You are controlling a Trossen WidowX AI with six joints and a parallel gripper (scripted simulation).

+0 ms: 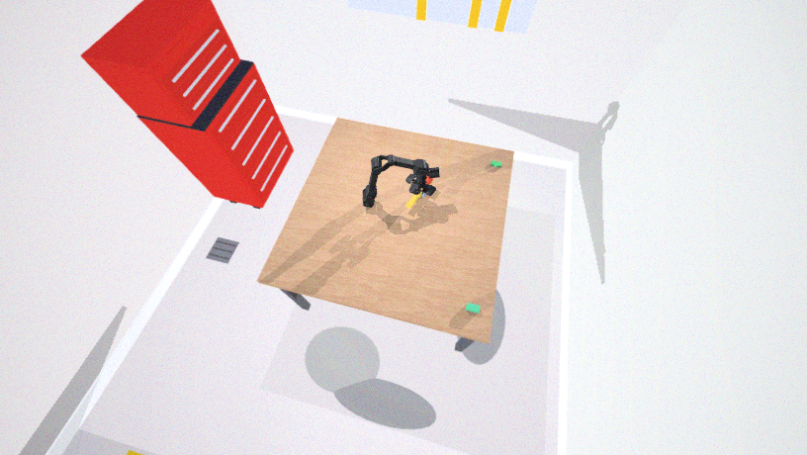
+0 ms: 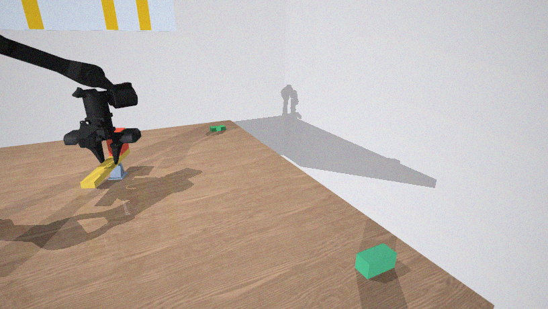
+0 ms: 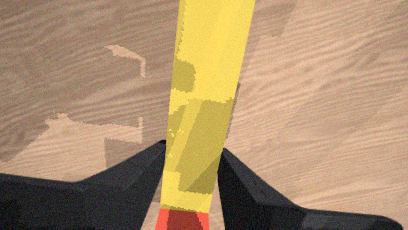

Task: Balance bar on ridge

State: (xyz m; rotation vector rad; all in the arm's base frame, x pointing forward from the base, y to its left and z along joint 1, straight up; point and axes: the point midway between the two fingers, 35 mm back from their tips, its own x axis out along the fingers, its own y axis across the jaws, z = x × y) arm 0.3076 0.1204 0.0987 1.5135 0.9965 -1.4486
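Exterior view: the hand (image 1: 420, 191) (image 2: 109, 162) (image 3: 193, 150) grips the yellow bar (image 1: 413, 200) (image 2: 100, 173) (image 3: 210, 50) above the pale-blue ridge (image 1: 424, 195) (image 2: 116, 172); it looks stiff, probably weighted by its red block (image 1: 429, 180) (image 2: 119, 148) (image 3: 184, 220), so a grasp near that end should balance best

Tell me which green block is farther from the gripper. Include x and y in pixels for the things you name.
The green block (image 1: 473, 308) (image 2: 375, 261) at the table's near right corner in the exterior view; the other (image 1: 495, 163) (image 2: 217, 128), by the far corner, sits closer to the gripper (image 1: 423, 195) (image 2: 109, 162) (image 3: 194, 146).
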